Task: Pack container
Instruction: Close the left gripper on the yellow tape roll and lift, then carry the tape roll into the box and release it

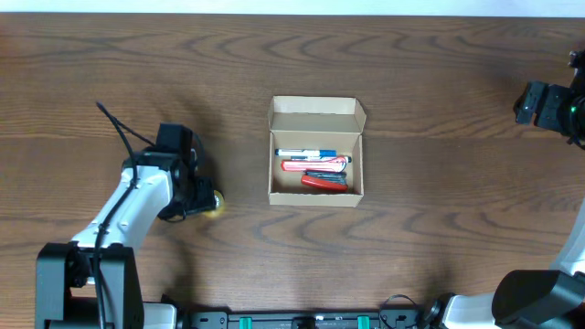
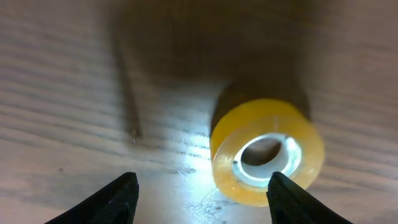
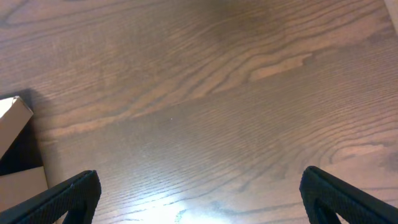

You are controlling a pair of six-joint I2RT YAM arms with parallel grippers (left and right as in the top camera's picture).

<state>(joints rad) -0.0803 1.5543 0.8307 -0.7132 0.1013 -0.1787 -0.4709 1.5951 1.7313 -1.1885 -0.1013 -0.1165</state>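
Observation:
The container (image 1: 315, 197) is a small tan cardboard box at the table's middle, its flap lid folded back at the far side. Several markers (image 1: 313, 169) lie inside, blue-capped and red ones. A yellow tape roll (image 1: 213, 203) lies flat on the wood to the box's left. My left gripper (image 1: 196, 196) stands open right beside it. In the left wrist view the tape roll (image 2: 267, 152) lies toward the right finger (image 2: 291, 198), with bare wood between the fingers. My right gripper (image 1: 547, 104) hovers open at the far right, holding nothing, and its wrist view shows the box's corner (image 3: 13, 146).
The wooden table (image 1: 439, 210) stretches all around the box. The left arm's white body (image 1: 128, 215) and its cable (image 1: 123, 132) run from the near left edge. Dark mounts sit along the front edge (image 1: 302, 320).

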